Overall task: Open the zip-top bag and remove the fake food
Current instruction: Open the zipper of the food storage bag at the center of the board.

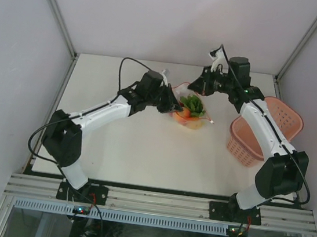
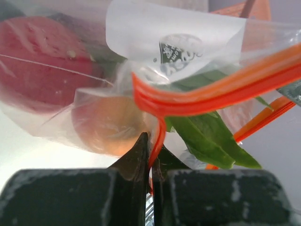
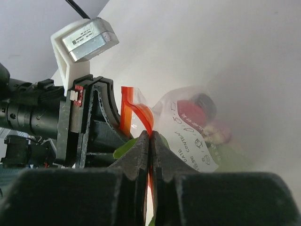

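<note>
The zip-top bag (image 1: 189, 112) hangs just above the table's middle, stretched between both grippers. My left gripper (image 2: 151, 141) is shut on one lip of its red-orange zipper strip (image 2: 211, 92), just below the white label (image 2: 174, 37). My right gripper (image 3: 150, 136) is shut on the opposite lip of the strip (image 3: 141, 113). The fake food is inside the bag: a red fruit (image 2: 42, 61), an orange fruit (image 2: 106, 125) and a green leafy vegetable (image 2: 207, 134). From above, the green leaves (image 1: 192, 104) show at the bag's mouth, between the left gripper (image 1: 169, 103) and the right gripper (image 1: 196, 88).
A pink lattice basket (image 1: 267, 133) stands at the table's right edge, beside the right arm. White walls close in the table on three sides. The left arm's wrist (image 3: 89, 122) sits close in front of the right wrist camera.
</note>
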